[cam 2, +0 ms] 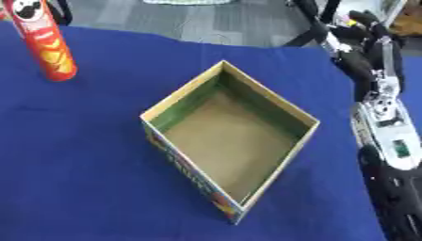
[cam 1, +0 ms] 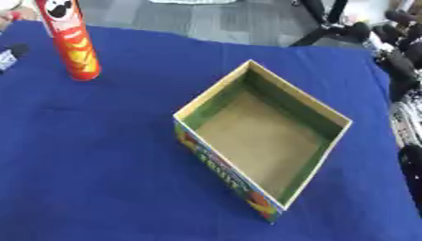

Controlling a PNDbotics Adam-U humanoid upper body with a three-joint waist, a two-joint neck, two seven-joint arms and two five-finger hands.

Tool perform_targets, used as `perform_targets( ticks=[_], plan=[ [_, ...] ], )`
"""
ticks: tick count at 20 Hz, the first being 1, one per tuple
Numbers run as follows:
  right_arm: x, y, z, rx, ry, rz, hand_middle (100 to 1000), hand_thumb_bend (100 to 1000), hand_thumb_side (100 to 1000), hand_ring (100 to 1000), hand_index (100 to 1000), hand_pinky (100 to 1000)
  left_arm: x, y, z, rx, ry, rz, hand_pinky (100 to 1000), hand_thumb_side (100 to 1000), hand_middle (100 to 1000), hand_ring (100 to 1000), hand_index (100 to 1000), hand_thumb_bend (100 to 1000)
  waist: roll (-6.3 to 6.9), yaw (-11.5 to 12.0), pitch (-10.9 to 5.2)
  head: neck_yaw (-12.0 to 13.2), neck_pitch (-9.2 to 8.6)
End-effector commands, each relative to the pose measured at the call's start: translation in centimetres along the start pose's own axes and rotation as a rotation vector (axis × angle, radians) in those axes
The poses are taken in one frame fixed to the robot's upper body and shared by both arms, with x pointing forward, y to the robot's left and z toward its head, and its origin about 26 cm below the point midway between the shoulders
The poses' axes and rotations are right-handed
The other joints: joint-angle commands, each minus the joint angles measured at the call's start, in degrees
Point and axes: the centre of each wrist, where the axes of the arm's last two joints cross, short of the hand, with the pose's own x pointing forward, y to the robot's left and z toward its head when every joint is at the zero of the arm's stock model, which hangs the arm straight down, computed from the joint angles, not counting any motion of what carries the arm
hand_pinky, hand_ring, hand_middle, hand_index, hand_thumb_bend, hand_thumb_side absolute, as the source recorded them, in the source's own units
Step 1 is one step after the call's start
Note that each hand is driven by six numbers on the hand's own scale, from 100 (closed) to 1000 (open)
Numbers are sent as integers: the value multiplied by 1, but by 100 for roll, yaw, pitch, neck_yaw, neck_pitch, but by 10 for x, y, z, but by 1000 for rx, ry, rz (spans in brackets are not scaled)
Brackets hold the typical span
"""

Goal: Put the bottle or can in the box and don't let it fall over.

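The right robot hand point(cam 2: 362, 44) hangs at the far right edge of the counter point(cam 1: 99, 179), its black fingers bunched above a silver and white forearm that runs down the right side of the right eye view; whether those fingers are spread or curled cannot be told from here, and nothing shows between them. It is well apart from both task items. The left robot hand shows in neither view; only a small dark shape point(cam 1: 10, 55) sits at the far left edge, too unclear to identify. The cardboard box point(cam 1: 262, 136) stands open-topped near the middle of the blue-covered counter, turned so one corner points toward the viewer, with a bare brown floor, green inner walls and a colourful printed outer side. The red chip can point(cam 1: 69, 40) stands upright on the counter at the far left, outside the box and well apart from it, touched by nothing.
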Motion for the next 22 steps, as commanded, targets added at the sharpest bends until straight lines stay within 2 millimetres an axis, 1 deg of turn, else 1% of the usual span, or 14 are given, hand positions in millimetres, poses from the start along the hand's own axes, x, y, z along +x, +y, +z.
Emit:
perform_targets(
  ticks=[1, 10, 17, 22],
  plan=[
    [15, 1, -6, 13, -48, -12, 1000, 766, 330, 955, 783, 737, 14, 9, -8, 24, -33, -16, 825, 497, 972, 1000, 923, 647, 40, -23, -80, 41, -94],
    [19, 6, -9, 29, -60, -21, 1000, 768, 326, 955, 783, 737, 26, 4, -17, 31, -49, -20, 830, 498, 976, 1000, 924, 656, 47, -142, 9, 139, -199],
    [21, 9, -10, 39, -66, -29, 1000, 768, 322, 955, 783, 737, 33, 5, -21, 37, -55, -28, 836, 503, 981, 1000, 927, 667, 56, -211, 78, 211, -264],
    [23, 10, -11, 45, -71, -28, 1000, 772, 314, 955, 782, 738, 38, 8, -24, 58, -55, -33, 840, 517, 987, 1000, 929, 696, 61, -260, 134, 275, -311]
  ],
)
